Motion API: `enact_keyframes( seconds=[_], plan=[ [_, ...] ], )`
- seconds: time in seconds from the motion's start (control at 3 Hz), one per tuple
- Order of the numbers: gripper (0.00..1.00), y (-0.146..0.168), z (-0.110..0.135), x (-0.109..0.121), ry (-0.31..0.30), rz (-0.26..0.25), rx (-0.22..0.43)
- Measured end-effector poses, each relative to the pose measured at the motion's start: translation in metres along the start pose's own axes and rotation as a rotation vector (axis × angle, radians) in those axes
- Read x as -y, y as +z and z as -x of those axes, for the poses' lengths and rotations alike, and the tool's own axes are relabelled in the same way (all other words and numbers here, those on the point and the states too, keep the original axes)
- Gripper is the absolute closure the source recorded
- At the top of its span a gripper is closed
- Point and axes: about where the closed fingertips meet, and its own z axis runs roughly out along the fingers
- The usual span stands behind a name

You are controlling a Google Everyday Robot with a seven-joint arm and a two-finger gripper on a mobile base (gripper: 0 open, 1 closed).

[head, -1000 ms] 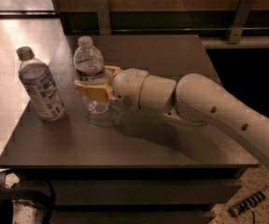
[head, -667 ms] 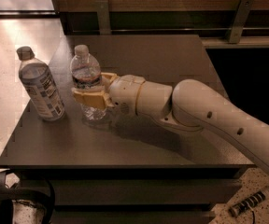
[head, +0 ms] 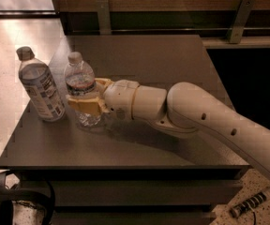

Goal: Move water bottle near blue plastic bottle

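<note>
The water bottle point(head: 80, 86) is small, clear and ribbed with a white cap. It stands upright on the dark table point(head: 139, 60), left of the middle. My gripper point(head: 86, 104) reaches in from the right, and its tan fingers point(head: 84, 106) are opening around the bottle's lower body. The blue plastic bottle point(head: 39, 86), larger, with a grey-tan cap and a blue-and-white label, stands tilted slightly at the table's left edge. It is just left of the water bottle with a small gap between them.
My white arm point(head: 200, 121) stretches across the table's right half. A wall ledge with metal brackets point(head: 238, 13) runs behind the table. Black cables point(head: 13, 196) lie on the floor at the lower left, and a striped object point(head: 252, 203) at the lower right.
My gripper has carried the water bottle to the left, closer to the blue plastic bottle. The blue plastic bottle has not moved.
</note>
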Motion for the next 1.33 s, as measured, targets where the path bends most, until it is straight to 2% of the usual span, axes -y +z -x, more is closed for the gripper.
enact_keyframes(
  seconds=[0.67,1.0,1.33],
  plan=[
    [0.31,0.0024,0.0008,-0.0027,-0.002,0.006,0.000],
    [0.01,0.0044,0.0016,-0.0049,-0.004,0.011,0.000],
    [0.00,0.0047,0.0017,-0.0053,-0.004,0.012,0.000]
  ],
)
